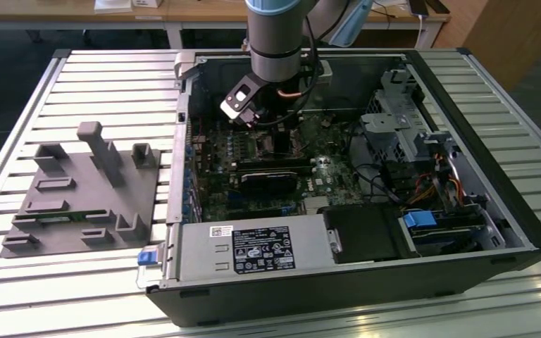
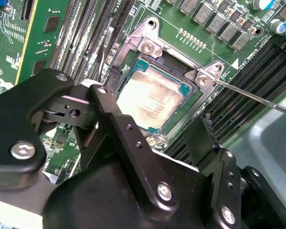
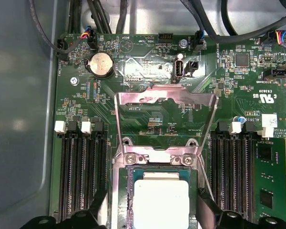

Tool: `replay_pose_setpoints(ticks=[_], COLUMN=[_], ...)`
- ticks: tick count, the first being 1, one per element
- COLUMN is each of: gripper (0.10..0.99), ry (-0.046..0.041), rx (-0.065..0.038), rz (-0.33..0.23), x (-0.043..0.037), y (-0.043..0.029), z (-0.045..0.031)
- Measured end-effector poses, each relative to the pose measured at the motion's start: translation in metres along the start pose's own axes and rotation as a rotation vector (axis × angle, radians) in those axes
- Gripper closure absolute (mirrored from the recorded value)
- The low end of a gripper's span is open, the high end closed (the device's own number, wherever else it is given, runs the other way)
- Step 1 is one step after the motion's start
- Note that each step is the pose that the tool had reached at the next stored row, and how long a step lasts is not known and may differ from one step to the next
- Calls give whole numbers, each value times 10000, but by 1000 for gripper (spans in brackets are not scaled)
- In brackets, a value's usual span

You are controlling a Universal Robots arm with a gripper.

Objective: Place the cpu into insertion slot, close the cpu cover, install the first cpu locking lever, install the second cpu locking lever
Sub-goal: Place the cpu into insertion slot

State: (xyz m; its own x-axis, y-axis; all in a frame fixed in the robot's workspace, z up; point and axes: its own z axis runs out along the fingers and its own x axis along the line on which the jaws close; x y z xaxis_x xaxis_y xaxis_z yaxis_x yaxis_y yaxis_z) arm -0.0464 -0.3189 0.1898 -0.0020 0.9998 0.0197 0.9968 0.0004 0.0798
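We hold our jaws spread astride the cpu point(image 3: 161, 202), not pinching it, since it looks seated in the slot point(image 3: 121, 186) between them, the cover point(image 3: 164, 99) tilted open beyond for access.

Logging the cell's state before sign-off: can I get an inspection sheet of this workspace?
Surface: slatted silvery metal table; an open black computer case lies on it.
Job's things: small silvery square cpu sits in the square insertion slot on the green circuit board; silvery frame-shaped cpu cover stands open; thin wire locking lever sticks out away from the slot.
Clutter: grey moulded fixture block beside the case.
Grippers: black gripper over the cpu, jaws spread either side of it.
Cables: coloured wire bundle inside the case.
Surroundings: wooden desk beyond the table.
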Motion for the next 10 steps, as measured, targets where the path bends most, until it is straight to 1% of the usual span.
replay_pose_setpoints(ticks=[5,10], gripper=[267,267], ry=[89,136], rx=[0,0], rz=[11,21], x=[19,36], y=[0,0], z=[0,0])
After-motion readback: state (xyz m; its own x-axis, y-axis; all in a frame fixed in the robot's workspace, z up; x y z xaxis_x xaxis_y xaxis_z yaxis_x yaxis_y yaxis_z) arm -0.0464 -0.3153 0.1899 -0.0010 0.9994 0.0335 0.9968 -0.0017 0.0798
